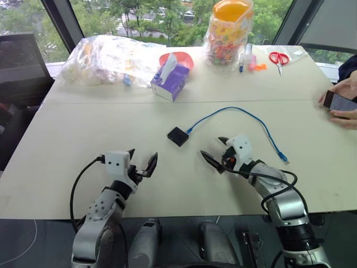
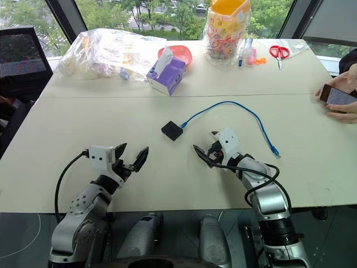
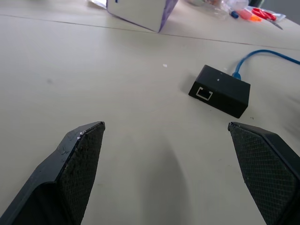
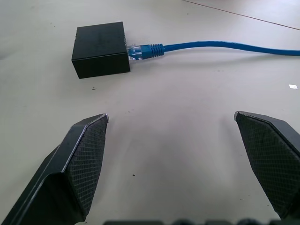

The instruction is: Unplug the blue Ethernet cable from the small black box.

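The right claw (image 1: 215, 151) hangs just above the tabletop (image 1: 83, 128) at lower centre-right of the head view, its two black, wedge-shaped fingers (image 4: 82, 159) spread wide and empty; their inner faces carry a fine cross-hatched grip texture. The left claw (image 1: 143, 159), lower left of centre, is spread just as wide and also holds nothing, with the same knurled black pads (image 3: 77, 164).

Up and to the left of the right claw, near the middle of the frame, lies the small black box (image 1: 178, 135): flat, square, matte, with a rectangular socket outlined on one side face in the left wrist view. It lies apart from both claws. The blue Ethernet cable (image 1: 240, 111) is plugged into the box's right-hand side through a clear plug with a ribbed blue boot (image 4: 140, 50). The thin, glossy cord arcs up and right, then drops to its free end (image 1: 283, 157), which seems to bear a small plug, right of the right claw.

The tabletop is smooth, pale beige, with one seam across it.
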Tool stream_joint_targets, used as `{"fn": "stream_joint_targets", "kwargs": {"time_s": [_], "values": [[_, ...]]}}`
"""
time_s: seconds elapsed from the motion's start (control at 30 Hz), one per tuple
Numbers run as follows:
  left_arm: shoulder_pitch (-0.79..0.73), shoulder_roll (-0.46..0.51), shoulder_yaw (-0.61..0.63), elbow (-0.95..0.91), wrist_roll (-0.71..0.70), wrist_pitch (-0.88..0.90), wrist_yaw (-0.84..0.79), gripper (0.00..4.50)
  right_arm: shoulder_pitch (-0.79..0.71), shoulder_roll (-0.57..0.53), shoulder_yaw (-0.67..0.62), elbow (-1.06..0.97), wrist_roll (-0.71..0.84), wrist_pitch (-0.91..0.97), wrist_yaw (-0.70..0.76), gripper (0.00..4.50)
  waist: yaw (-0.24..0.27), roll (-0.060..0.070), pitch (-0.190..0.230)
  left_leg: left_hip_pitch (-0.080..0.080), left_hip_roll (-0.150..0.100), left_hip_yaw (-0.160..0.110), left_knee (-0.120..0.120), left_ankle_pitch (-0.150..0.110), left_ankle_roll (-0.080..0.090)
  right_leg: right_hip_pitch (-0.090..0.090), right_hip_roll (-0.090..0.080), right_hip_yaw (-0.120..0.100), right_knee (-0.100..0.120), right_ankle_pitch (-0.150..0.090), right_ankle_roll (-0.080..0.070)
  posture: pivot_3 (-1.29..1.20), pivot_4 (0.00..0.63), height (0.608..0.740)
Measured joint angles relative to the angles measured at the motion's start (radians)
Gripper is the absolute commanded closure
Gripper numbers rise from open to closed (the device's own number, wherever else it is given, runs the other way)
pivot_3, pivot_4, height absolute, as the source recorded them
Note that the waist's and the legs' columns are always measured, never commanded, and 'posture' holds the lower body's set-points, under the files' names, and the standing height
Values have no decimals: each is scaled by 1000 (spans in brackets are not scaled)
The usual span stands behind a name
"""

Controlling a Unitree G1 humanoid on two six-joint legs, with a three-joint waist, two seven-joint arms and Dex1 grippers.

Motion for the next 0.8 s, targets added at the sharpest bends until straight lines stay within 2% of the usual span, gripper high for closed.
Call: {"fn": "stream_joint_targets", "kwargs": {"time_s": [0.23,0.4,0.6,0.8], "values": [[-10,6,-4,15,-28,-3,-43,84,-15,-6,-8,3,-1,-2,1,0,0,0,0,0,0,0,0,0,0,0,0,0,0,0,0,0,150,726],[-3,57,1,2,-80,37,-93,84,-42,-46,-9,4,0,-2,37,0,0,0,0,0,0,0,0,0,0,0,0,0,0,0,0,0,150,726],[-23,101,8,-16,-142,94,-137,84,-117,-97,-11,26,14,-2,111,0,1,0,0,1,0,0,0,0,0,1,0,0,1,0,0,0,150,726],[-103,160,53,-14,-214,159,-177,84,-204,-195,12,45,40,11,257,0,-2,1,0,2,0,0,0,0,0,2,0,0,1,0,0,0,150,726]]}}
